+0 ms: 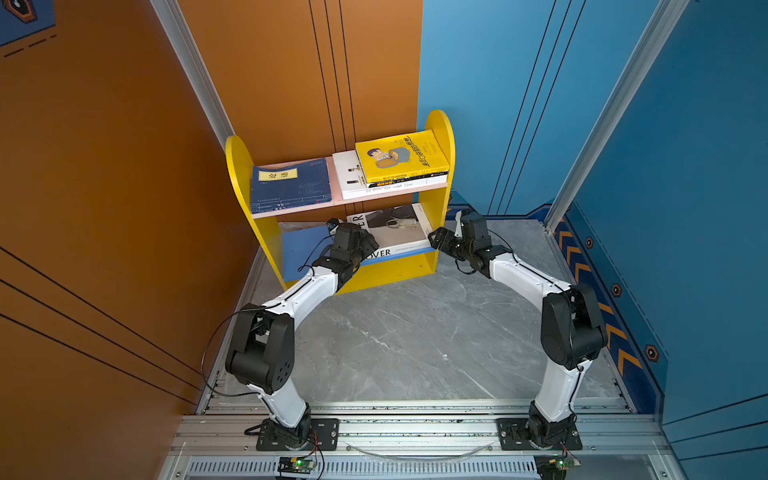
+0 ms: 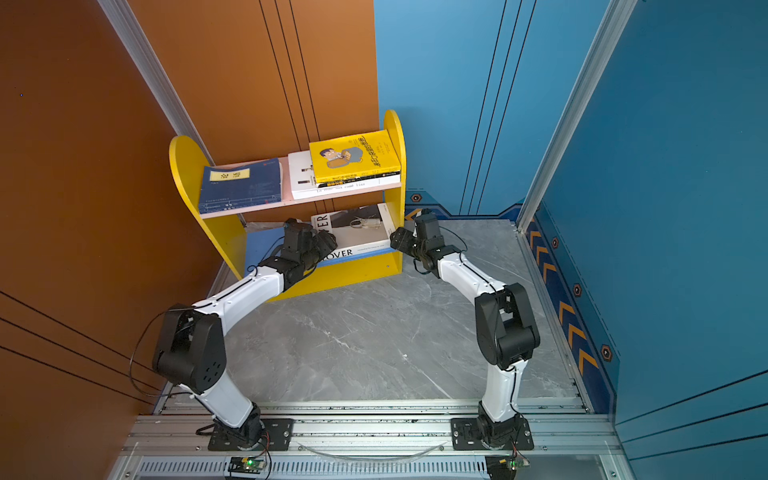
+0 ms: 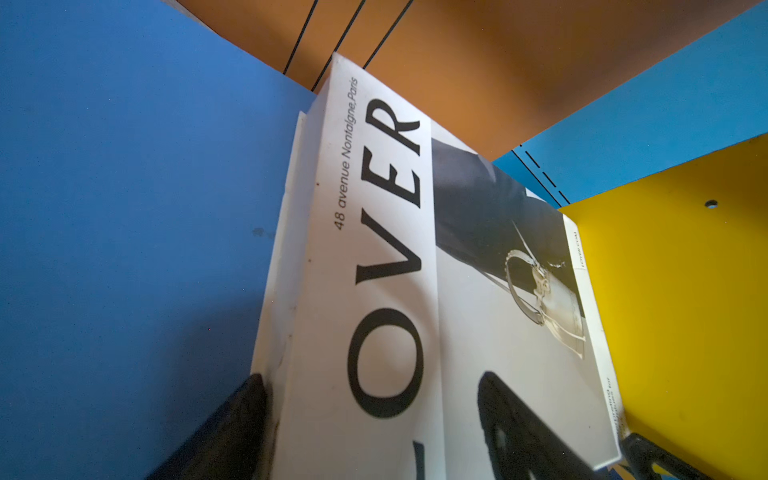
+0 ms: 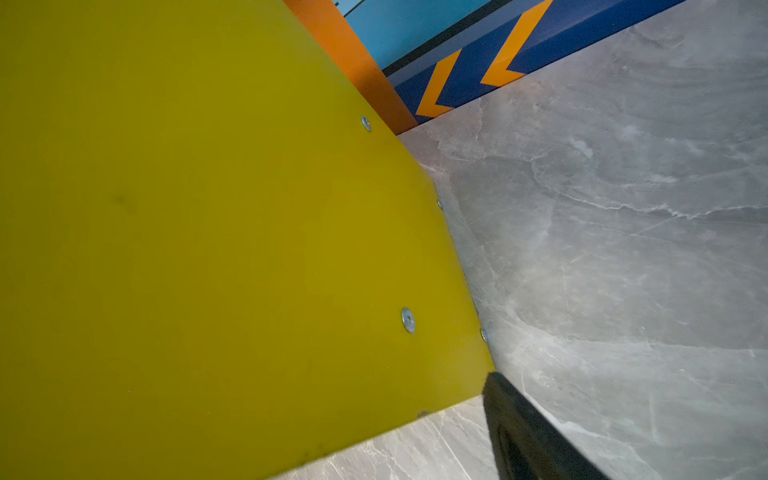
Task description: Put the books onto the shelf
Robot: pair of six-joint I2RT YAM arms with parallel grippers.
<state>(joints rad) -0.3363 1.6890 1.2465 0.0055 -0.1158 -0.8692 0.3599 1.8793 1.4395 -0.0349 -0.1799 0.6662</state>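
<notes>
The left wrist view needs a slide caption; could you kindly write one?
Left claw straddles the LOVER book on the blue board.

Beside the black left claw (image 1: 369, 245), a white and grey book (image 1: 401, 235) lettered in black is laid on a blue board (image 1: 301, 249). Beside the black right claw (image 1: 435, 240), a plain yellow panel (image 4: 208, 249) is met by the grey, white-veined table (image 4: 623, 249).

White-grey book (image 3: 478, 332) at the blue lower board's (image 1: 299, 249) right end: "OVER" and "48 avenue Nontaigne,Paris" on its cover.
</notes>
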